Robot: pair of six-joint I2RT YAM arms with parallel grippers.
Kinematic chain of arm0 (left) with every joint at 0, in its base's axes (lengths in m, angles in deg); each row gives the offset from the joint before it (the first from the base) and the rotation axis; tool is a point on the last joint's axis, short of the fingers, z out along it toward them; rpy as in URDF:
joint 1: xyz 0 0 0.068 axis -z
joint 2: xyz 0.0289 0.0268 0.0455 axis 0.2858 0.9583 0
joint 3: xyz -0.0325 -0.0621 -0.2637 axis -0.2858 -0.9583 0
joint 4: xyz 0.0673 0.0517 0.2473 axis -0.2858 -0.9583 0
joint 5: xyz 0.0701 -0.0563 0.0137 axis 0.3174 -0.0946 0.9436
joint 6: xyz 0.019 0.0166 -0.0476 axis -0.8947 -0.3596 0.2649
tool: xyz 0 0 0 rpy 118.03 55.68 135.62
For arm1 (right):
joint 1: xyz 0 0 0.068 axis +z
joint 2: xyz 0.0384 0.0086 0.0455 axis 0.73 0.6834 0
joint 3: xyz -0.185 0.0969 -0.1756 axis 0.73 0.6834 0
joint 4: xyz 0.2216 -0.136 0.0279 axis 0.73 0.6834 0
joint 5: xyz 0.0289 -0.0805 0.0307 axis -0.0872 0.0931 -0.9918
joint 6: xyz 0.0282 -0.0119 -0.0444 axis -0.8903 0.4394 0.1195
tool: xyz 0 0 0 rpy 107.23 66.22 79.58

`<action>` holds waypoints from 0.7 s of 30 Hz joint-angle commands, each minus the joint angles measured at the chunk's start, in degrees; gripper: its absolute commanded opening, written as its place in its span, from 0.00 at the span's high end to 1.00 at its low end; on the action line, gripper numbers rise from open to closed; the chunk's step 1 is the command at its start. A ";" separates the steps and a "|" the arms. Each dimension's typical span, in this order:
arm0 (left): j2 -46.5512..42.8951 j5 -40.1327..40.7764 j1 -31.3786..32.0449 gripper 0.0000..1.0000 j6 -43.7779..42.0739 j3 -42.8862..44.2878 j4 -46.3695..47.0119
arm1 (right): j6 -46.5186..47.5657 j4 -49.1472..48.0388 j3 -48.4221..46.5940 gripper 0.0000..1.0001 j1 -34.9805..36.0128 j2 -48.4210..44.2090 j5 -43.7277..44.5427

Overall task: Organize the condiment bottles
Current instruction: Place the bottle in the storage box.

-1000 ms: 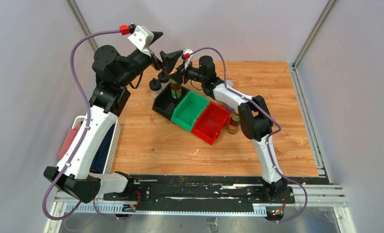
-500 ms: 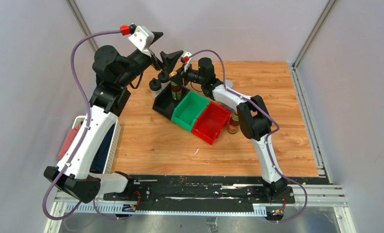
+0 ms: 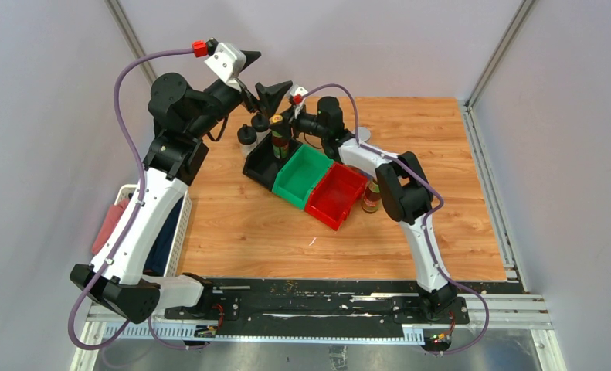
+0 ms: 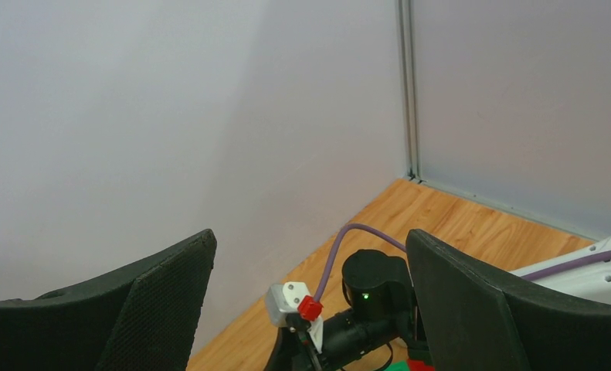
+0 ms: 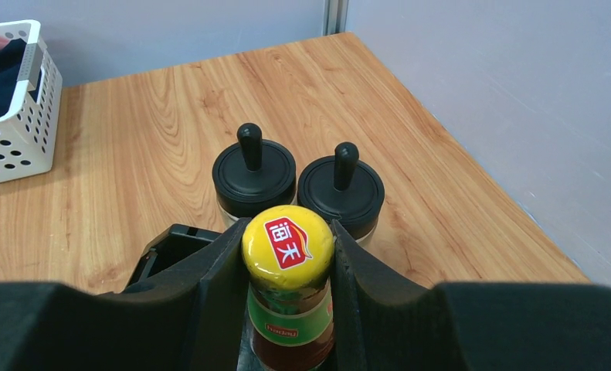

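Right gripper (image 5: 287,261) clamped on yellow-capped bottle (image 5: 290,331) over black bin (image 5: 161,246); off-centre release could tip it into black-capped bottles (image 5: 254,171).

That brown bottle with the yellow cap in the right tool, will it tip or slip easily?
Probably stiff: the brown bottle looks like glass or hard plastic, so the right tool shouldn't squash it. Tall and narrow, it may tip if nudged high. The grip sits up by the glossy yellow cap, so it could slip or swing.
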State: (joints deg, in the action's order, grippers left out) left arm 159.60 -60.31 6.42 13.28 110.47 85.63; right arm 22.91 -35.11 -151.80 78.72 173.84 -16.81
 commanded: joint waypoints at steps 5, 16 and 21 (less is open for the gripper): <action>0.16 -1.20 0.44 0.00 -0.28 -0.12 1.14 | 1.98 -2.60 2.54 0.59 -0.38 -2.64 1.81; -0.06 -1.41 0.44 0.00 -0.08 -0.03 1.10 | 2.40 -1.54 2.42 0.25 -0.05 -3.04 2.39; -0.12 -1.39 0.44 0.00 -0.09 0.05 1.05 | 2.61 -0.99 2.01 0.22 0.07 -3.19 2.54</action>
State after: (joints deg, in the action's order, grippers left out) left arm 159.60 -61.12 6.42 13.33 110.47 85.83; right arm 24.50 -36.05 -150.27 78.72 173.29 -14.97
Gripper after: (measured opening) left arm 0.997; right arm 0.776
